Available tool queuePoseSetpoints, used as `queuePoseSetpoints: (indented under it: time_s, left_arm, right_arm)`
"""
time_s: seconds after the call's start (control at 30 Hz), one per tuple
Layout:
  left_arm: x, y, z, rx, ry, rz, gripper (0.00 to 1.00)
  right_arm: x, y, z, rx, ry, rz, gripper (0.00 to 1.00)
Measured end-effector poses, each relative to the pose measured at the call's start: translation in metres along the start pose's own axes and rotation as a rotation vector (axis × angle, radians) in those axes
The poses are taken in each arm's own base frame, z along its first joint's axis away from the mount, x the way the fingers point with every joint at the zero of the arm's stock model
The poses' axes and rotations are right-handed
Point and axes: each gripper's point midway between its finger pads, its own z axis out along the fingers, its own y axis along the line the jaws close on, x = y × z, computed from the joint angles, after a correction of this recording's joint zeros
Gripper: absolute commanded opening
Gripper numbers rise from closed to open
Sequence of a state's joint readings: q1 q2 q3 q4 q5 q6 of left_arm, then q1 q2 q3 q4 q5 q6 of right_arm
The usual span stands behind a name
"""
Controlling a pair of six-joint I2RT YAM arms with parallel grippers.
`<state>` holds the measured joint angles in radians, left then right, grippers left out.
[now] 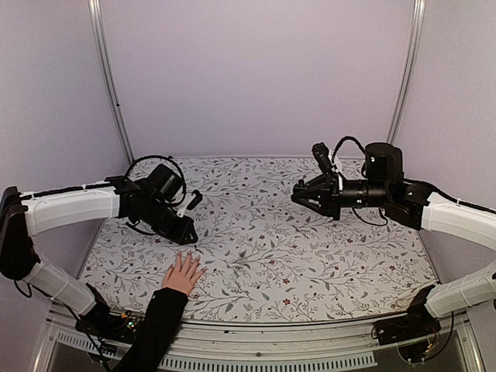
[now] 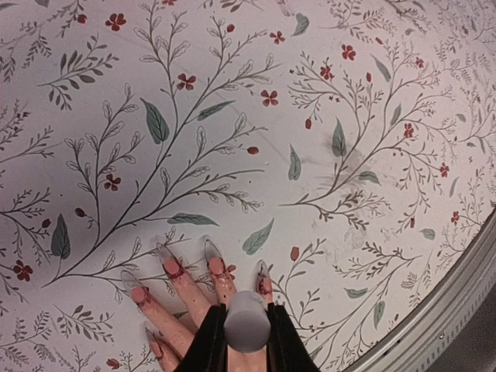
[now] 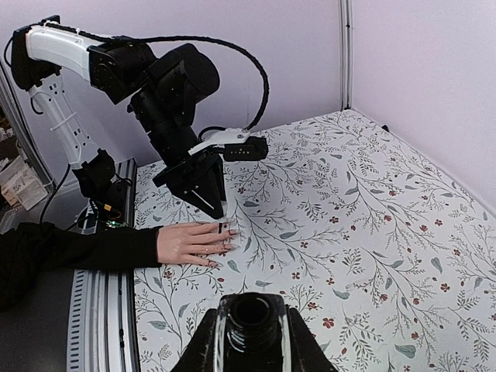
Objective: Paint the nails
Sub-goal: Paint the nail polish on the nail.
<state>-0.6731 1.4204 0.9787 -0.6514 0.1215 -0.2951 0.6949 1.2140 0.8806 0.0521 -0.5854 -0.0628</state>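
A light-skinned hand point(image 1: 184, 273) in a black sleeve lies flat on the floral table, fingers spread. Its long clear nails point(image 2: 211, 249) carry dark red polish near the cuticles. My left gripper point(image 1: 188, 235) hangs right over the fingertips, shut on the grey-white cap point(image 2: 248, 322) of the polish brush. The cap hides the brush itself in the left wrist view. In the right wrist view the left gripper point(image 3: 215, 208) points down at a fingertip point(image 3: 226, 229). My right gripper point(image 1: 298, 195) hovers mid-table, shut on the open dark polish bottle point(image 3: 252, 318).
The floral table cover point(image 1: 310, 263) spreads between the arms. A metal rail point(image 2: 457, 310) runs along the table's near edge beside the hand. Purple walls enclose the back and sides. The left arm's cable point(image 3: 256, 70) loops above its wrist.
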Motion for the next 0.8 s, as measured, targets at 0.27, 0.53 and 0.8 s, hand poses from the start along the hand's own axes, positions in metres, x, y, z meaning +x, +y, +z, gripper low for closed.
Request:
queuePoseSetpoints:
  time_s: [0.27,0.53,0.8]
  left_arm:
    - [-0.001,-0.021,0.001,0.16,-0.017,0.119,0.0]
    - [-0.01,-0.028,-0.013,0.188,-0.098,0.198,0.0]
    - [-0.017,-0.026,-0.04,0.17,-0.185,0.242,0.0]
  right_arm:
    - [0.007,-0.001,-0.003,-0.029,-0.003,0.013,0.0]
    - [0.014,0.008,-0.011,-0.051,-0.001,0.024,0.0]
    - [0.012,0.006,-0.014,-0.058,-0.01,0.023,0.0]
